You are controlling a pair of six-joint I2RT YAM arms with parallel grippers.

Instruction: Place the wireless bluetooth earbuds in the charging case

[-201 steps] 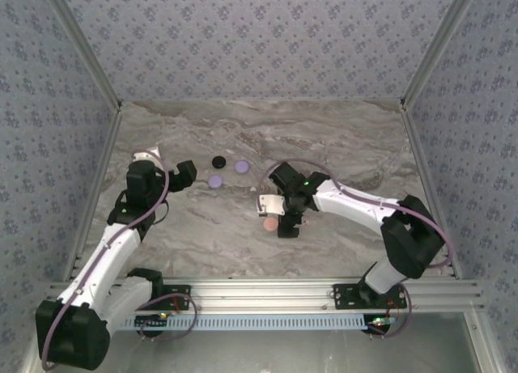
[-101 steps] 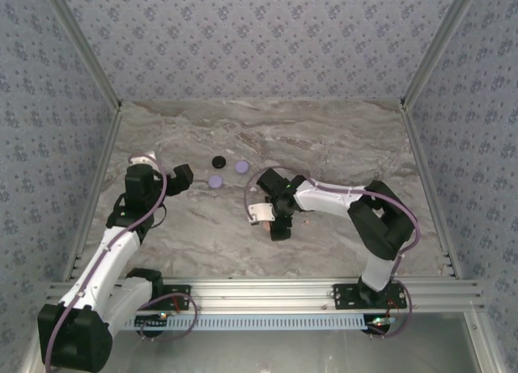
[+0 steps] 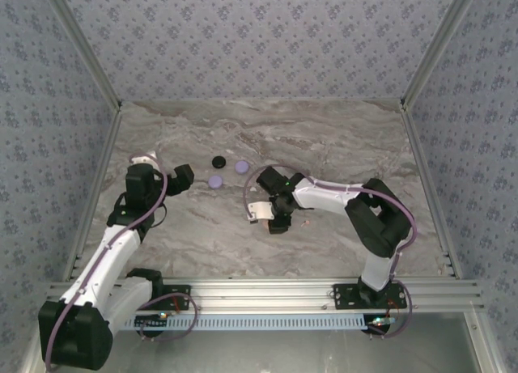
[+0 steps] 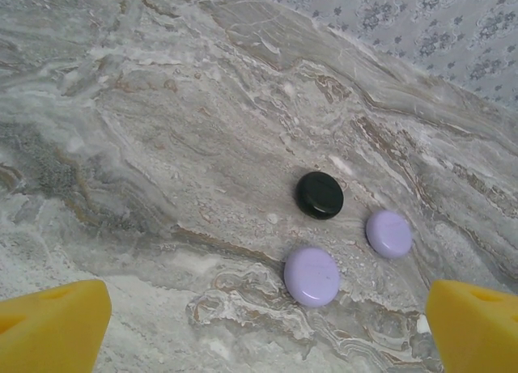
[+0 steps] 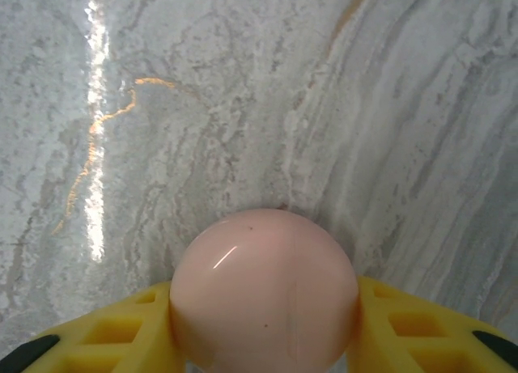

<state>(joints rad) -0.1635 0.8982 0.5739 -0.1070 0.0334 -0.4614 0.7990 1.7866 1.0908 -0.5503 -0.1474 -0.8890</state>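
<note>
Pinching pink case at its sides with right tool; likely proving light, stiff, slippery; holding left tool spread

Pink charging case: smooth, glossy plastic. Table: polished marble-look top, bright glare streak. Yellow fingers: matt plastic.

My left arm and right arm wear white shells over black joints, with lilac cables looping alongside. My fingers are yellow plastic wedges; the right pair shows lattice ribbing.
</note>
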